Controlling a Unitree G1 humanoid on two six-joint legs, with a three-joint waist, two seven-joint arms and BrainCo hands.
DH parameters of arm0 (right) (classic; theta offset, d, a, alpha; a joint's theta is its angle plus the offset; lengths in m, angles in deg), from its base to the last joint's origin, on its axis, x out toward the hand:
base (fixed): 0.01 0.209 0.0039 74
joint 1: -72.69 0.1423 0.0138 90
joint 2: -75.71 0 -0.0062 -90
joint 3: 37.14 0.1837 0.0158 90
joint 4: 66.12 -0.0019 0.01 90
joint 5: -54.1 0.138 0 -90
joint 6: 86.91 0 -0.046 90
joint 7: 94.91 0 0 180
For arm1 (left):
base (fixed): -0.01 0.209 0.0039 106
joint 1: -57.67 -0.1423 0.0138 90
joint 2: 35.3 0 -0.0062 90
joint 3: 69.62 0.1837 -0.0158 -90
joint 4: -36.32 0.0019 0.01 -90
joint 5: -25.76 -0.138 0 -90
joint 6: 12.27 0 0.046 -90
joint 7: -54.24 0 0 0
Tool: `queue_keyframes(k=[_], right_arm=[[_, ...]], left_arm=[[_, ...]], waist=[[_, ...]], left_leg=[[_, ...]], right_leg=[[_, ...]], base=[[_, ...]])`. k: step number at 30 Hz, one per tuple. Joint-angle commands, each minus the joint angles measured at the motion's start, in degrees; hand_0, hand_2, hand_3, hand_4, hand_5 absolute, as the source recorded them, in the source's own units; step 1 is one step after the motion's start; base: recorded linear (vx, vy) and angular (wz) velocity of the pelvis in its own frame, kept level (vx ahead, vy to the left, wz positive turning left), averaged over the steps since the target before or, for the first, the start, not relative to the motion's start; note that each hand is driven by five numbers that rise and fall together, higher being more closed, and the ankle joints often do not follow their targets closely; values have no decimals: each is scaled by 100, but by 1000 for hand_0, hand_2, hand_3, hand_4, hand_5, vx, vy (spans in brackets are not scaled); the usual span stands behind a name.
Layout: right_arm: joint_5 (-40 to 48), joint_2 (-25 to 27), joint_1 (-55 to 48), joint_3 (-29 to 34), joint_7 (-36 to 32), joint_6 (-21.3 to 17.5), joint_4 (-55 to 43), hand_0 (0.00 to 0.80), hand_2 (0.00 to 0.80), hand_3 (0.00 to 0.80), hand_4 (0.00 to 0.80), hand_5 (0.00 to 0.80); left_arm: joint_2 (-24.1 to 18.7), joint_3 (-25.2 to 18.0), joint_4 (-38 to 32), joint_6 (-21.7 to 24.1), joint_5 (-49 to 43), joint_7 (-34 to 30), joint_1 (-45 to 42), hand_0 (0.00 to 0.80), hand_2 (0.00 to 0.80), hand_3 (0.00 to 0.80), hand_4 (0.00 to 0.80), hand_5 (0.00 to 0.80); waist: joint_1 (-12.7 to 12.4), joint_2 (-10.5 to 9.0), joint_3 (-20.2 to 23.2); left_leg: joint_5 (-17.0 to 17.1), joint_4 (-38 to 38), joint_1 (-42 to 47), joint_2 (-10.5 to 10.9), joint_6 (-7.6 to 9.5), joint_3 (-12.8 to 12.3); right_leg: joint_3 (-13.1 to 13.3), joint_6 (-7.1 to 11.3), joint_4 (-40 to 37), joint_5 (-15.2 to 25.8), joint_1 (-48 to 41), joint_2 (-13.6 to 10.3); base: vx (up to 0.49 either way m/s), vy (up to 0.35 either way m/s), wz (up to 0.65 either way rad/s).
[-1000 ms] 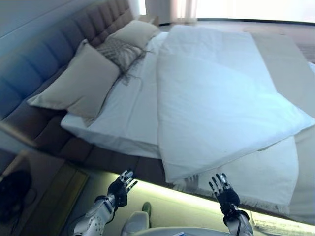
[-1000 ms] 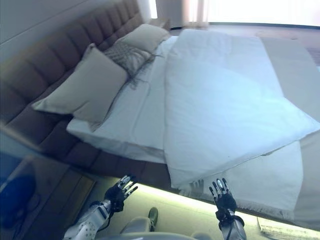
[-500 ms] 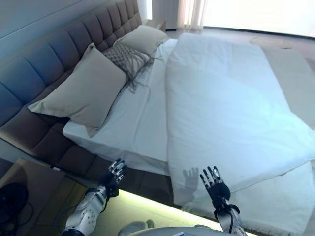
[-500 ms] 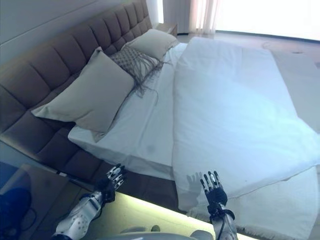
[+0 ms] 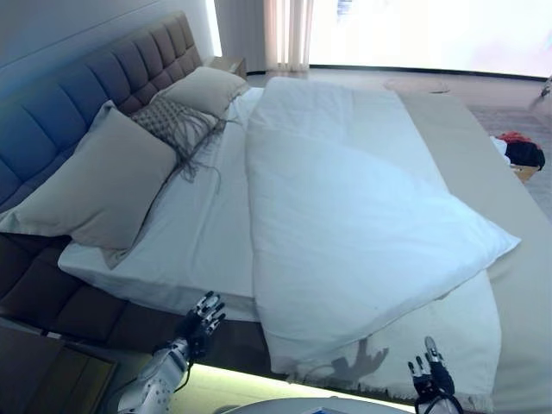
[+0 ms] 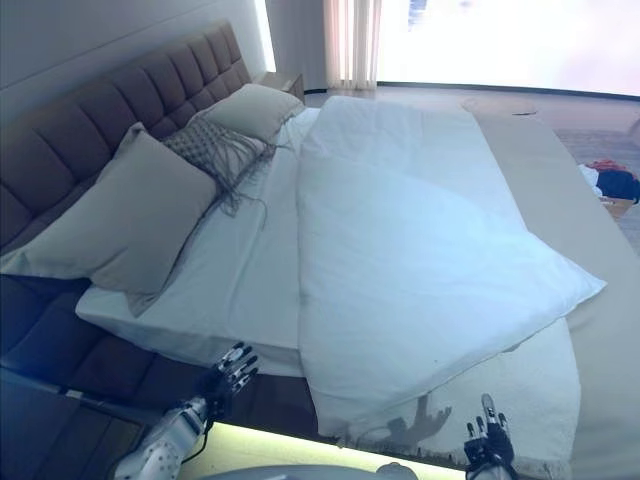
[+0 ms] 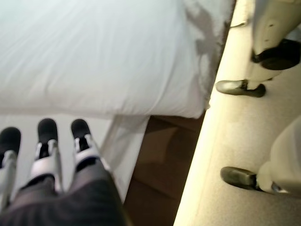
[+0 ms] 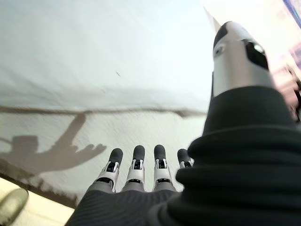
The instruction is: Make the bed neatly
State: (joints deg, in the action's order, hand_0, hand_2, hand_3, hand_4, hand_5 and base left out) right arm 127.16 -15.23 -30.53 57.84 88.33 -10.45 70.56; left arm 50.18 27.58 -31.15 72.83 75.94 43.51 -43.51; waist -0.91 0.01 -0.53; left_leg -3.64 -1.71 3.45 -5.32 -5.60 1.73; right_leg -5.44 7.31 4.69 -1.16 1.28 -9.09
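A white duvet (image 5: 345,216) lies crooked across the bed, one corner sticking out toward the right over a textured white blanket (image 5: 431,332). The white sheet (image 5: 190,233) is bare along the headboard side. Two beige pillows (image 5: 95,185) (image 5: 203,89) and a fringed grey cushion (image 5: 177,123) lean on the tufted headboard (image 5: 78,86). My left hand (image 5: 200,321) hovers open beside the mattress edge, touching nothing. My right hand (image 5: 429,378) is open low at the blanket's fringed edge, fingers straight (image 8: 136,165), holding nothing.
A wooden nightstand (image 5: 43,379) stands at the lower left beside the bed base. A lit strip runs under the bed frame (image 6: 290,450). Dark and red items (image 5: 522,151) lie on the floor at far right. A curtain (image 5: 289,34) hangs behind the bed.
The camera has swung, shifting the whole bed in view. Both hands sit lower in the picture, the right one dropped to the bottom edge and moved right. The bedding is unchanged.
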Motion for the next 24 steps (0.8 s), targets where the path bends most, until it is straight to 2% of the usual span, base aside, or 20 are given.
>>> queue_keyframes(k=[1, 3, 5, 9, 11, 13, 15, 18, 21, 24], right_arm=[[437, 100, 286, 299, -99, 104, 52, 0, 0, 0, 0, 0], [212, 170, 223, 324, -184, 138, -22, 0, 0, 0, 0, 0], [309, 248, 287, 390, -345, 174, 166, 0, 0, 0, 0, 0], [992, 499, 674, 659, -484, 201, 711, 0, 0, 0, 0, 0], [1134, 853, 1056, 877, -579, 226, 1144, 0, 0, 0, 0, 0], [1188, 1102, 1317, 988, -644, 250, 1410, 0, 0, 0, 0, 0], [1145, 1264, 1447, 1127, -613, 271, 1565, 0, 0, 0, 0, 0], [813, 1154, 993, 1384, -693, 380, 1342, 0, 0, 0, 0, 0], [548, 821, 629, 1316, -848, 361, 1082, 0, 0, 0, 0, 0], [628, 506, 421, 1095, -1067, 325, 885, 0, 0, 0, 0, 0]], left_arm=[[-449, -346, -162, 123, -50, -108, 158, 0, 0, 0, 0, 0], [-419, -387, -232, 93, -180, -94, 71, 0, 0, 0, 0, 0], [-430, -348, -223, 39, -171, -152, 39, 0, 0, 0, 0, 0], [-415, -77, -51, -36, -270, -240, 358, 0, 0, 0, 0, 0], [-388, 169, 135, -14, -176, -236, 882, 0, 0, 0, 0, 0], [-393, 286, 238, -6, -140, -300, 1209, 0, 0, 0, 0, 0], [-480, 352, 206, -83, -175, -266, 1345, 0, 0, 0, 0, 0], [-596, 273, -36, -183, -11, -103, 1029, 0, 0, 0, 0, 0], [-653, 131, -275, -156, -1, -94, 666, 0, 0, 0, 0, 0], [-639, 29, -359, -108, 12, -111, 486, 0, 0, 0, 0, 0]], waist=[[-153, -349, -80], [-181, -319, -144], [-242, -234, -206], [-370, 46, -302], [-427, 176, -429], [-460, 204, -524], [-417, 210, -621], [-291, 130, -633], [-260, 60, -506], [-279, -5, -404]], left_leg=[[-379, -1184, -237, -227, 285, -44], [50, -1701, -489, -420, 203, -64], [467, -1785, -691, -572, 96, -55], [924, -709, -753, -776, -124, 78], [1128, -313, -1089, -701, -237, 178], [1029, -253, -1275, -570, -254, 252], [774, -482, -1392, -433, -247, 201], [500, -895, -1338, -362, -236, -9], [390, -875, -1187, -364, -149, -183], [277, -943, -1182, -436, -140, -173]], right_leg=[[77, 250, 125, 612, 478, -331], [-71, 55, 138, 485, 353, -201], [-203, -12, 97, 427, 214, -125], [-471, 0, 95, 279, 152, -178], [-563, 22, 99, 232, 241, -273], [-592, 70, 121, 235, 321, -399], [-490, 193, 424, 165, 452, -672], [-446, 412, 418, 309, 253, -1057], [-421, 510, 73, 447, 33, -1096], [-344, 554, -53, 431, -14, -1042]], base=[[82, -289, 9], [64, -214, 4], [71, -100, 17], [12, 106, 18], [-179, 234, 39], [-95, 203, 45], [135, 213, 28], [293, 138, 11], [239, 27, -4], [134, -50, -12]])
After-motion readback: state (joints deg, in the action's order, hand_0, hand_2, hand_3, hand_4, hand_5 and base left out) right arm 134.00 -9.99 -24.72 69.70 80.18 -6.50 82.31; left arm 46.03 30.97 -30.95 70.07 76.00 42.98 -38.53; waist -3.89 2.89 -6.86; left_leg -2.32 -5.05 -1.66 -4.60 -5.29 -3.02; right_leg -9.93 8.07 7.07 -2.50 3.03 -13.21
